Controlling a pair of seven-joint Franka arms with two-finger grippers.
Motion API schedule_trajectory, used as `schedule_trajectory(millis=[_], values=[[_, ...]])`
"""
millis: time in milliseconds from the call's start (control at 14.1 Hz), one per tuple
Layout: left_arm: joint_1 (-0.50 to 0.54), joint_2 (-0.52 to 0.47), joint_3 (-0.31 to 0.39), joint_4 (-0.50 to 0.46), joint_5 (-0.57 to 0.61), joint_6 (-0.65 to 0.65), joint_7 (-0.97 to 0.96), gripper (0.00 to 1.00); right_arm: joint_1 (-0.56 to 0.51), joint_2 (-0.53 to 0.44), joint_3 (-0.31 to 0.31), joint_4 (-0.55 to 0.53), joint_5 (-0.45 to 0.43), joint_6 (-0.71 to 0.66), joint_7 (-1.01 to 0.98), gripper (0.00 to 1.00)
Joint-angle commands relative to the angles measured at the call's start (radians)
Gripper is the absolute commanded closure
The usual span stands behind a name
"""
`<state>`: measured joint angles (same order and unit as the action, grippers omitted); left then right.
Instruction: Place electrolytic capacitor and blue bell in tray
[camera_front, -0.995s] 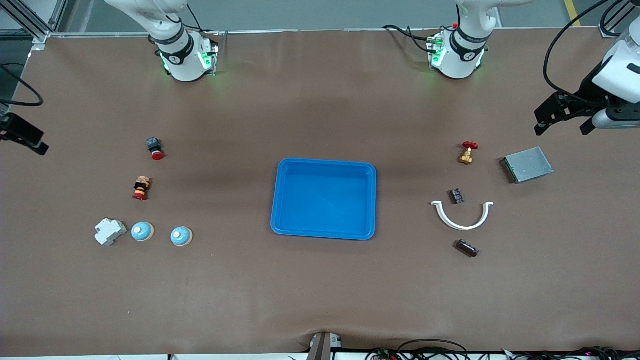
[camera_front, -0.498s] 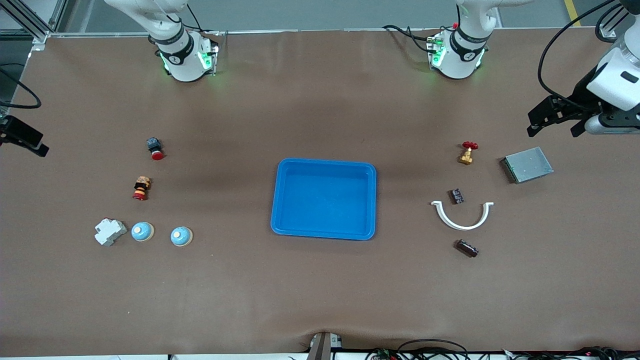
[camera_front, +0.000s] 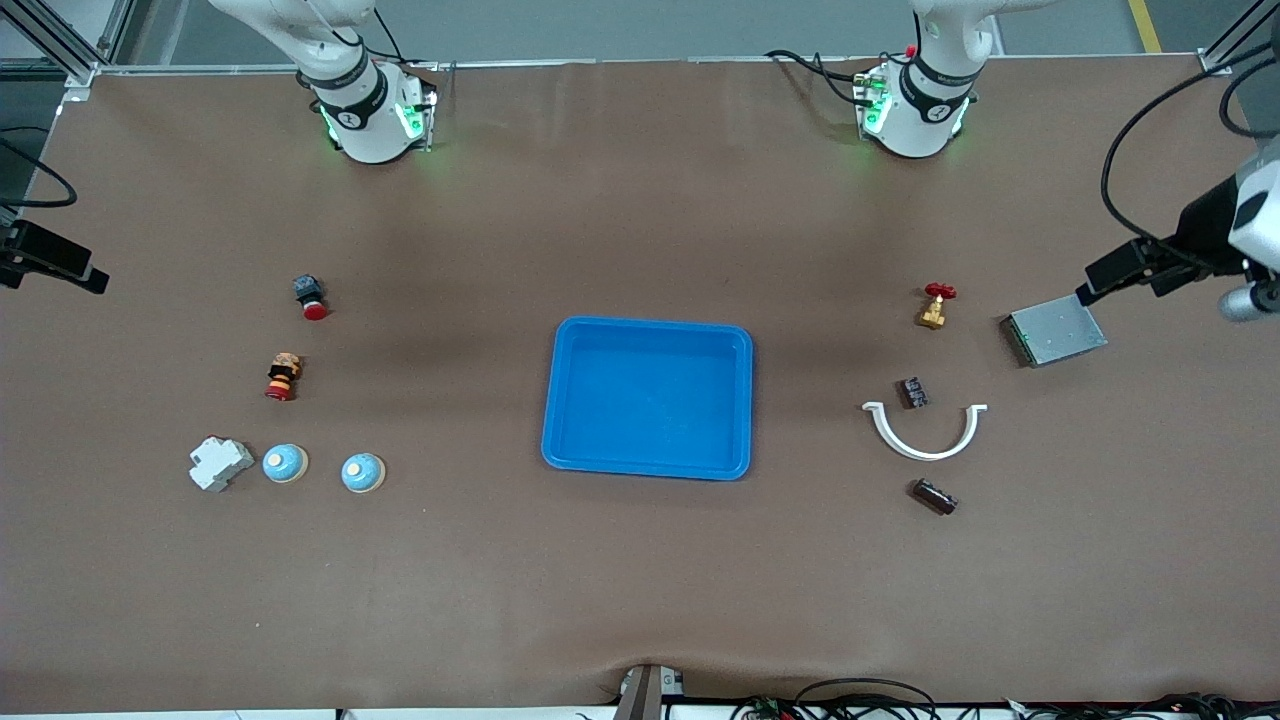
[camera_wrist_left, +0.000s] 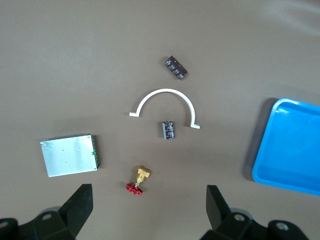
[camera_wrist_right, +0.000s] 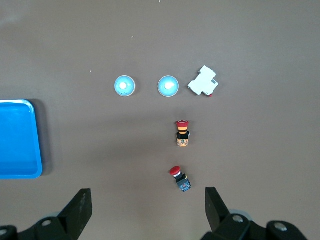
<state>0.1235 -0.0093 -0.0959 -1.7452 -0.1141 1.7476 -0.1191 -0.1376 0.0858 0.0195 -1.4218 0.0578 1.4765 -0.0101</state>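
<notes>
The blue tray (camera_front: 650, 324) lies empty at mid-table. Two blue bells (camera_front: 362, 473) (camera_front: 285, 463) sit toward the right arm's end; they also show in the right wrist view (camera_wrist_right: 124, 86). Two dark electrolytic capacitors lie toward the left arm's end, a larger one (camera_front: 934, 496) and a smaller one (camera_front: 912, 392); both show in the left wrist view (camera_wrist_left: 175, 68) (camera_wrist_left: 168, 129). My left gripper (camera_front: 1128, 276) is open and empty, up over the table beside the grey box. My right gripper (camera_front: 55, 268) is open and empty, high over the table's edge at the right arm's end.
A white half ring (camera_front: 925, 440) lies between the capacitors. A brass valve with a red handle (camera_front: 935, 305) and a grey metal box (camera_front: 1055, 330) lie farther from the front camera. A white breaker (camera_front: 220, 463) and two red push buttons (camera_front: 310, 296) (camera_front: 283, 376) lie near the bells.
My left hand has come down a little toward the grey box. My right gripper has shifted slightly. Nothing on the table has moved.
</notes>
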Motion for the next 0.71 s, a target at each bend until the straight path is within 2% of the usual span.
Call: schedule_trajectory(millis=[0,142,640], values=[[-0.005,0.103,-0.008,0.093,-0.015,-0.010,-0.022,0.00,-0.002,-0.023,0.007,-0.022,0.016,0.001,-0.008,0.00],[-0.007,0.173,-0.007,0.127,-0.003,0.004,-0.024,0.00,0.009,-0.023,0.013,-0.023,0.013,0.001,0.007,0.00],[-0.028,0.382,-0.011,0.118,0.031,0.182,-0.160,0.00,0.036,-0.034,0.011,-0.054,0.002,0.008,0.050,0.00]])
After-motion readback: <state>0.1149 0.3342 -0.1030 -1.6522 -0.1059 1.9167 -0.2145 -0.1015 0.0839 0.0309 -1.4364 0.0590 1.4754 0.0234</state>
